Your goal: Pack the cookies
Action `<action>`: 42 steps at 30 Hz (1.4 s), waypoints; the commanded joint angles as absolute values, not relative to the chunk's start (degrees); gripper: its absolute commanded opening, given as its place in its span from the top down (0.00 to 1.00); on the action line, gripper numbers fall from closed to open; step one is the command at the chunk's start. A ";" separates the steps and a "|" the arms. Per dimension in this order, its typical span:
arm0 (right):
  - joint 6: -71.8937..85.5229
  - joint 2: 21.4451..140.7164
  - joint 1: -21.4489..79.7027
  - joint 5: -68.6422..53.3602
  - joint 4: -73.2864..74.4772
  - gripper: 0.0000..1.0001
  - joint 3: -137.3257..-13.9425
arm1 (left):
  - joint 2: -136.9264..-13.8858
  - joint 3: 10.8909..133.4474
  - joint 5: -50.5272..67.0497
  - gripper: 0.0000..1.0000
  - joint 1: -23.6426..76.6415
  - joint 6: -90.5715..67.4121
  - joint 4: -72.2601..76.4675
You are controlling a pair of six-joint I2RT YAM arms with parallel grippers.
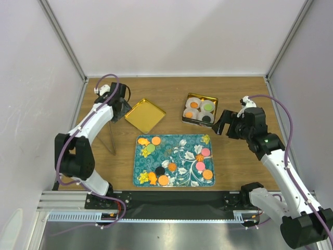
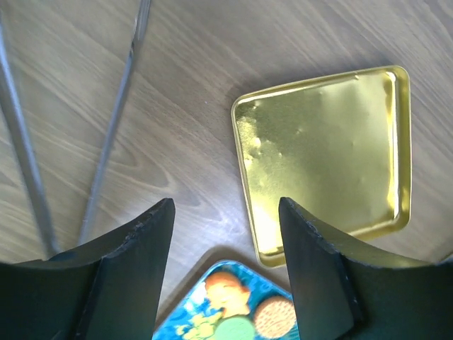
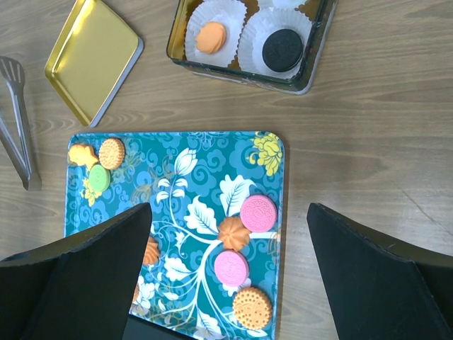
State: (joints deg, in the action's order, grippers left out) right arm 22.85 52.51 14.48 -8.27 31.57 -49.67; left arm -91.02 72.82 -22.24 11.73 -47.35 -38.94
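cookies (image 1: 200,166) | flat, mixed colours | most on teal tray (image 1: 174,147) | four in tin (image 1: 201,96)

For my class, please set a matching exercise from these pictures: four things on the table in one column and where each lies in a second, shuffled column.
Column one
1. gold square metal lid
2. gold square tin
3. teal flowered rectangular tray
4. grey metal tongs

Column two
A. nearest the near edge of the wooden table, carrying loose cookies
B. farthest right, far side
C. farthest left
D. far side, just left of the tin

Pairs: 1-D, 2-B, 3-A, 4-C
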 commanded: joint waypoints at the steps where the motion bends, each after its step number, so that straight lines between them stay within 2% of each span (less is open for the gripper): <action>1: 22.06 50.62 14.24 -7.39 32.43 0.00 -51.24 | -92.63 71.99 -24.09 0.34 12.83 -56.07 -37.01; 9: 21.80 49.57 14.24 -7.12 34.10 0.00 -51.06 | -102.29 74.79 -24.70 0.35 15.56 -60.72 -38.58; 28: 21.27 48.34 14.24 -7.30 35.95 0.00 -51.33 | -109.69 75.41 -23.64 0.43 15.56 -60.91 -34.81; 36: 21.10 47.99 14.24 -7.03 36.47 0.00 -51.33 | -111.53 76.38 -23.47 0.55 15.56 -60.03 -34.02; 42: 21.01 47.81 14.15 -6.68 37.09 0.00 -51.59 | -112.85 77.08 -22.59 0.70 15.47 -60.03 -33.58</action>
